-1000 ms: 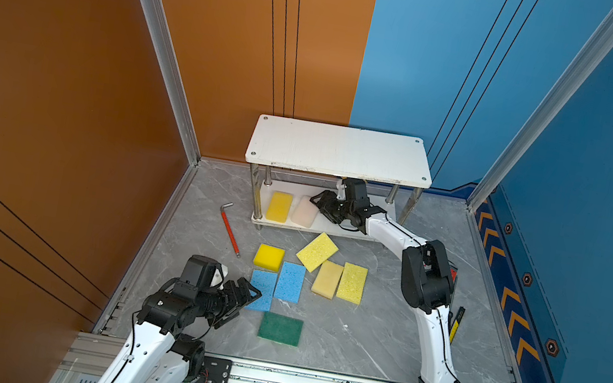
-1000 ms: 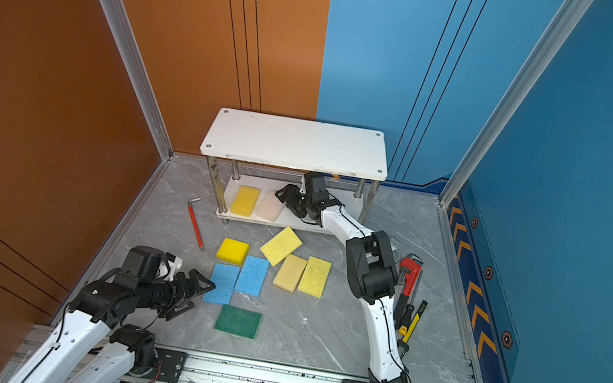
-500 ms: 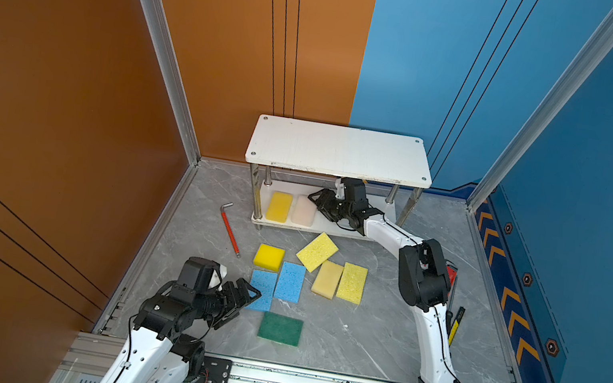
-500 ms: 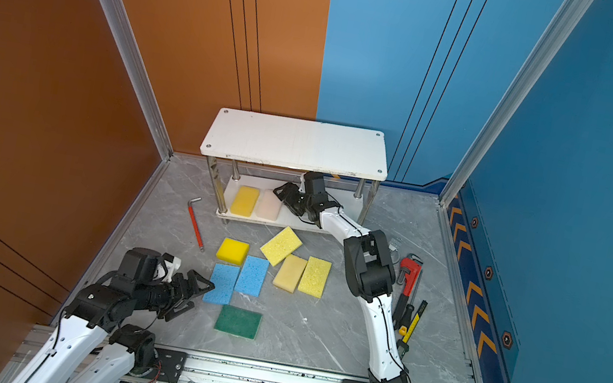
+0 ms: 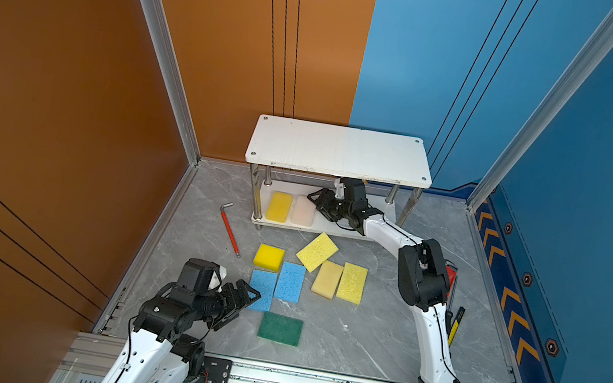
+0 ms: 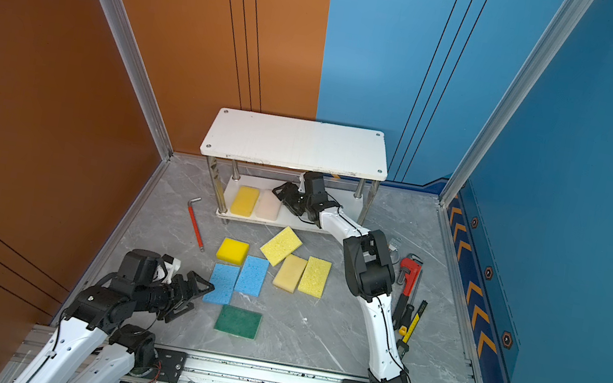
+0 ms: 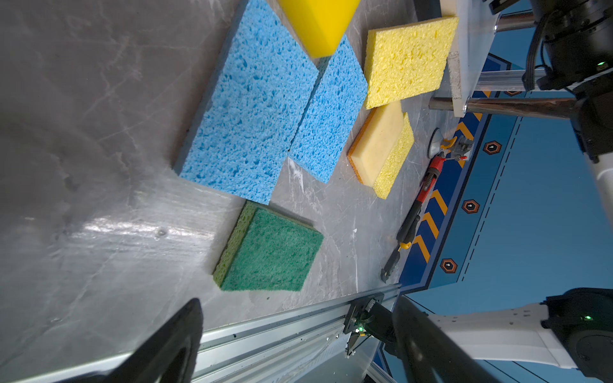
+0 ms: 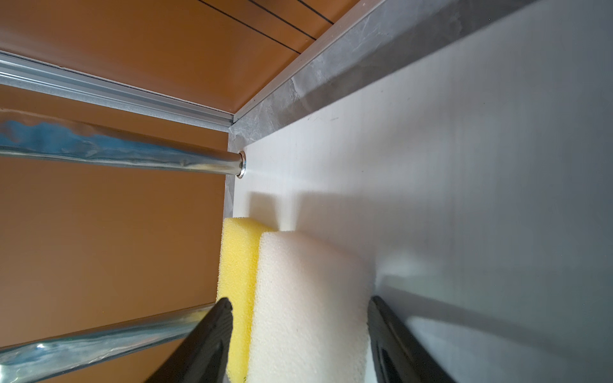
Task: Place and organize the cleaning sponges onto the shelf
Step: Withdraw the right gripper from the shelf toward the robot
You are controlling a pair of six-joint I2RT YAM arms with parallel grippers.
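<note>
The shelf (image 5: 341, 150) stands at the back. On its lower board (image 8: 464, 199) lie a bright yellow sponge (image 5: 279, 207) and a cream-pink sponge (image 5: 303, 209), side by side. My right gripper (image 5: 317, 203) reaches under the top board just right of the cream-pink sponge (image 8: 308, 298) and stands open, its fingers framing that sponge without clamping it. On the floor lie a bright yellow sponge (image 5: 269, 257), two pale yellow ones (image 5: 317, 251) (image 5: 352, 283), a tan one (image 5: 327, 279), two blue ones (image 5: 262, 290) (image 5: 290, 281) and a dark green one (image 5: 280, 328). My left gripper (image 5: 241, 306) hovers open and empty beside the nearer blue sponge.
A red-handled hex key (image 5: 230, 229) lies on the floor left of the shelf. A red pipe wrench (image 6: 408, 268) and screwdrivers (image 6: 409, 311) lie along the right side. Chrome posts (image 8: 116, 156) flank the lower board. Walls close in on the left, back and right.
The right arm's elbow has shifted slightly while its gripper stays under the top board by the cream-pink sponge. The left arm has not moved.
</note>
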